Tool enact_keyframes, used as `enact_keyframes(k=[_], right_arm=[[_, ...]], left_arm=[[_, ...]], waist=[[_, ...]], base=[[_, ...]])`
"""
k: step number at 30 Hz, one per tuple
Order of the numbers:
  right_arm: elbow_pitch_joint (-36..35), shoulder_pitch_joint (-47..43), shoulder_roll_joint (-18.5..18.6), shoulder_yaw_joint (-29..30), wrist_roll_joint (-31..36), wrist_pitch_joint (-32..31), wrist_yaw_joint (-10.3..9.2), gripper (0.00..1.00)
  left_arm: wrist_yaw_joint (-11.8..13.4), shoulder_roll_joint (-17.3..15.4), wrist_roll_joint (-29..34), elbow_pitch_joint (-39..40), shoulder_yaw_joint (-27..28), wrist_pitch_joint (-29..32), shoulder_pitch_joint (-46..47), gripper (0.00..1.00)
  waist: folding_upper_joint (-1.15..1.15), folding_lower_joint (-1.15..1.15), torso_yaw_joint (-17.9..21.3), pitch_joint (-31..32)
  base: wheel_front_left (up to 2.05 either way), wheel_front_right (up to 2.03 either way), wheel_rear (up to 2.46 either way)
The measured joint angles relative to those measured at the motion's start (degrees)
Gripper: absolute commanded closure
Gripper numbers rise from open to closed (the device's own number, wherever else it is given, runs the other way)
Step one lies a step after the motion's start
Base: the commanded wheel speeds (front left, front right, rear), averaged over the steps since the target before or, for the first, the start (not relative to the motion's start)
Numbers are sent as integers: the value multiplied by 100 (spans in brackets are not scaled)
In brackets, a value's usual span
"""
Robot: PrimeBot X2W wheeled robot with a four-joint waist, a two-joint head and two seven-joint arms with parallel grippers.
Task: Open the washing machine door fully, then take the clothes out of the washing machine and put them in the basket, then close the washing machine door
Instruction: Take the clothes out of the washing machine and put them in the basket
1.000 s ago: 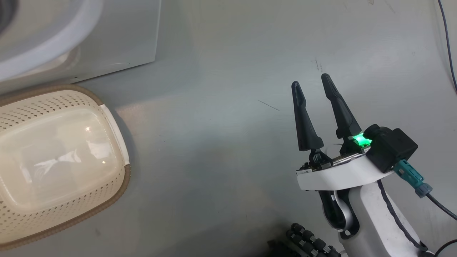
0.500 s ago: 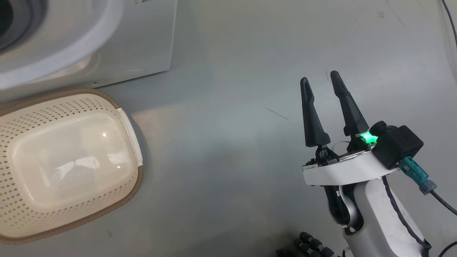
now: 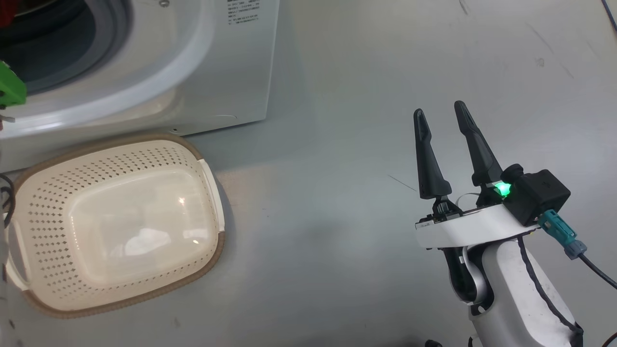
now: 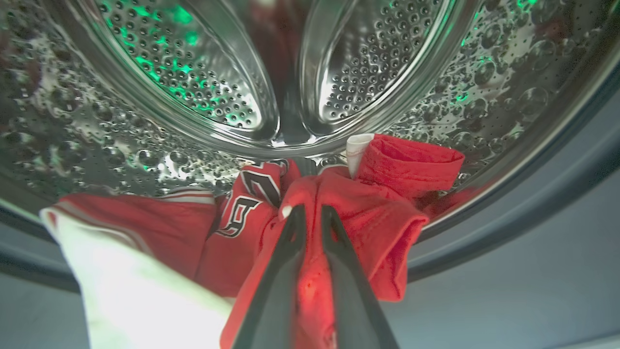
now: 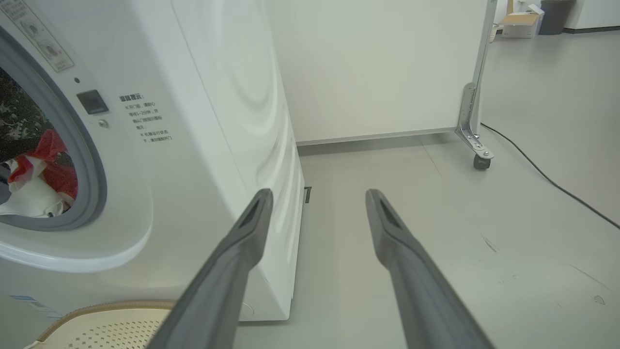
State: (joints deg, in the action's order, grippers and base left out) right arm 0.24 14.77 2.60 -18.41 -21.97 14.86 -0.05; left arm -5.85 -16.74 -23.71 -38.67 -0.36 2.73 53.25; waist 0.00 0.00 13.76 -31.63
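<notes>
Now your left claw [image 4: 310,211] grips the clothes [image 4: 382,218] inside the washing machine [image 3: 231,72].
Its fingers, nearly together, pinch red fabric; the heap lies across the drum [image 4: 218,92] bottom, white cloth [image 4: 121,291] leftmost. You see the basket [image 3: 48,212] on the floor [image 3: 328,193] before the machine, mouth up, long axis left-right. Your right claw [image 3: 438,108] hangs wide, pointing away.

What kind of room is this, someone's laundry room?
Probably a lab or test space, not a home: the washing machine stands on a bare grey floor beside a wheeled partition, with a loose cable trailing across.
</notes>
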Motion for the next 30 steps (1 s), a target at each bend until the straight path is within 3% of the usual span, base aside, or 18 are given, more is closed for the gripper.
enact_keyframes(k=[17,30], right_arm=[[257,-274,8,187,62,0,177,0],[358,-526,8,336,70,0,250,0]], left_arm=[[-104,323,-219,-112,-345,-701,-1069,100],[-109,354,-345,81,-504,-1192,-1799,100]], waist=[[0,0,-537,858],[0,0,-787,1411]], base=[[0,0,0],[0,0,0]])
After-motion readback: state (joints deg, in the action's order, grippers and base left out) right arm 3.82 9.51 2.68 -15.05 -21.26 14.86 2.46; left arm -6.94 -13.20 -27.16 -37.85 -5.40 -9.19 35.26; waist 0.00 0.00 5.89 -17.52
